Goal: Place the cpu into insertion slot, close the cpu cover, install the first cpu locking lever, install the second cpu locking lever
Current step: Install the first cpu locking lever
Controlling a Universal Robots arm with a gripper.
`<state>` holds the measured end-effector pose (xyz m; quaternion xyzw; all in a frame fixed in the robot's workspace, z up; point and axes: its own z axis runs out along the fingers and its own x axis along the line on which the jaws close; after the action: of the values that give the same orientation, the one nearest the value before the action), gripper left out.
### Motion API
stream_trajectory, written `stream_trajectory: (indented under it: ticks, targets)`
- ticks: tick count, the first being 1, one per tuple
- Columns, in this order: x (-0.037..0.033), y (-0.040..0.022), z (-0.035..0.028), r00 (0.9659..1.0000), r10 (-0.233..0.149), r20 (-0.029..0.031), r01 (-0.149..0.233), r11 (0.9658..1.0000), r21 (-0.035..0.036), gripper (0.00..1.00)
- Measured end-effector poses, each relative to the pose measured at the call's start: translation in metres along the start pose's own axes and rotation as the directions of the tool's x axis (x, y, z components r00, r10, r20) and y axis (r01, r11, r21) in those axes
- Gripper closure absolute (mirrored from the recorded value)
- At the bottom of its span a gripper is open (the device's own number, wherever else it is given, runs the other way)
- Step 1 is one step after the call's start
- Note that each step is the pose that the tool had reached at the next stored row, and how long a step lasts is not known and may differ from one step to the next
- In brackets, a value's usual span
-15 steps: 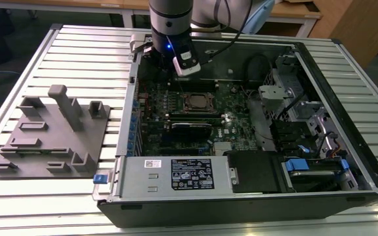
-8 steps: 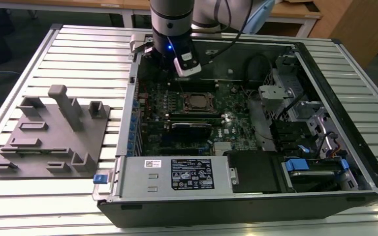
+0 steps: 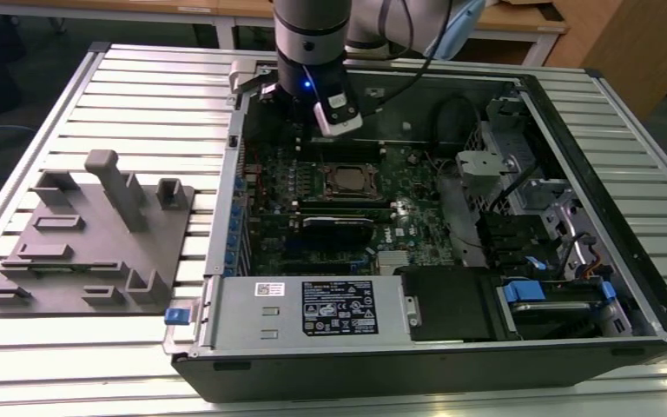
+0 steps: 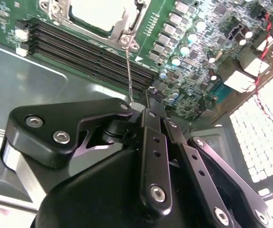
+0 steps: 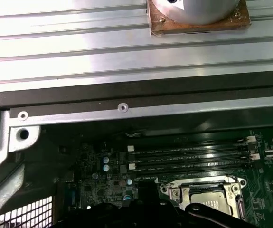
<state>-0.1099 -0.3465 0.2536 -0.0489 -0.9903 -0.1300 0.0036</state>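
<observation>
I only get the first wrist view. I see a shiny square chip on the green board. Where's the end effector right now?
Observer: In the exterior view the end effector hangs inside the open computer case, close above the insertion slot.
Operator: Is anything sticking up from that slot?
Observer: Yes. In the second wrist view a thin metal lever rises from the slot's corner toward the end effector. I cannot tell whether they touch.

The slatted metal table (image 3: 136, 95) carries two items. An open computer case (image 3: 426, 367) sits beside a grey fixture plate (image 3: 90, 252)
</observation>
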Motion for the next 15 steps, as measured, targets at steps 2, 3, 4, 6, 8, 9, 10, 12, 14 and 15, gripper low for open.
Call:
stream_trajectory:
  ticks: [2, 3, 4, 6, 8, 9, 10, 12, 14, 15]
  targets:
    - [-0.0056, 0.0005, 0.0002, 1.0, 0.0, -0.0013, 0.0, 1.0, 0.0001, 0.89]
    - [-0.0088, 0.0008, 0.0003, 1.0, 0.001, -0.0022, -0.001, 1.0, 0.0002, 0.89]
    - [-0.0122, 0.0011, 0.0004, 1.0, 0.001, -0.003, -0.001, 1.0, 0.0002, 0.89]
    - [-0.0185, 0.0017, 0.0005, 1.0, 0.001, -0.0045, -0.001, 1.0, 0.0005, 0.89]
    - [-0.0243, 0.0022, 0.0006, 1.0, 0.002, -0.0058, -0.002, 1.0, 0.0005, 0.89]
    - [-0.0272, 0.0025, 0.0007, 1.0, 0.002, -0.0064, -0.002, 1.0, 0.0006, 0.89]
    - [-0.0299, 0.0028, 0.0007, 1.0, 0.002, -0.0069, -0.002, 1.0, 0.0006, 0.89]
    - [-0.0349, 0.0033, 0.0008, 1.0, 0.002, -0.0079, -0.002, 1.0, 0.0008, 0.89]
    - [-0.0356, 0.0033, 0.0008, 1.0, 0.002, -0.008, -0.002, 1.0, 0.0008, 0.89]
    - [-0.0356, 0.0033, 0.0008, 1.0, 0.002, -0.0078, -0.002, 1.0, 0.0008, 0.89]
